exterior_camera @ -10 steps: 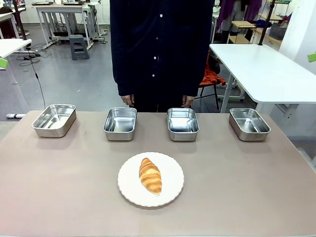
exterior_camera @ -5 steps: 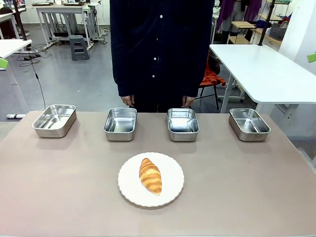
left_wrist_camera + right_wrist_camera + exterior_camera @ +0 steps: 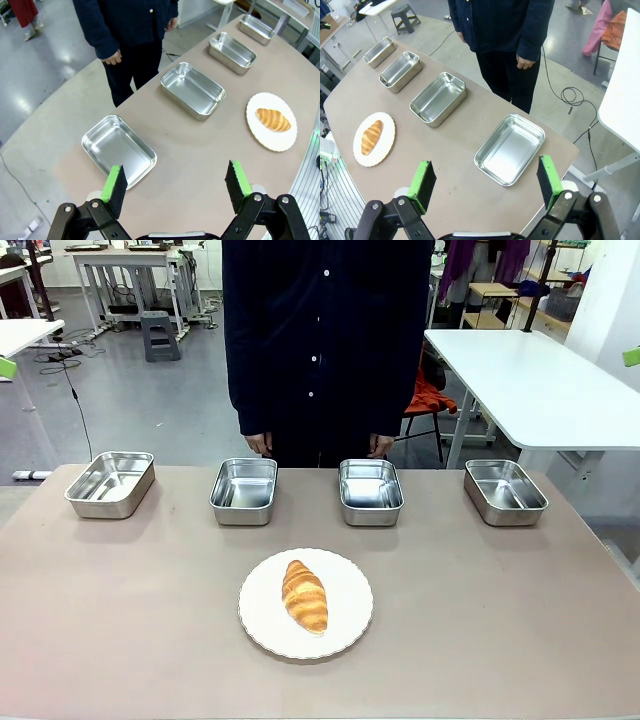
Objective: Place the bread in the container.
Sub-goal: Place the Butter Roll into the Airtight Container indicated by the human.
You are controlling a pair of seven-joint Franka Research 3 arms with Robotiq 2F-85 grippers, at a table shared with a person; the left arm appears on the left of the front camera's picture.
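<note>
**Bread** (image 3: 305, 596). One croissant, lying lengthwise at the middle of a white plate (image 3: 350, 580). The plate sits on the near half of the worktop (image 3: 500, 640), midway between its two ends. This spot probably lets either arm reach it.

**Pans.** Four alike, all empty, in a row along the far edge: far-left pan (image 3: 110, 483), second pan (image 3: 244, 490), third pan (image 3: 370, 491), far-right pan (image 3: 505, 490). They stand apart, none touching. Which one is meant for the bread cannot be told; the two middle ones lie nearest the plate.

**Person** (image 3: 325, 340). Stands at the far side behind the two middle pans, arms down, hands off the worktop. Seems to be waiting.

**Left hand** (image 3: 176, 180). Jaws spread wide, nothing between them. It is held high over the worktop's left end, with the far-left pan just ahead of its pads. The bread lies well apart, toward the middle.

**Right hand** (image 3: 485, 175). Jaws wide, empty, high over the right end by the far-right pan. The bread is well apart from it too.

**Status.** Bread untouched on its plate, so the task looks not yet begun. Either hand would have to come down and inward to the plate.
</note>
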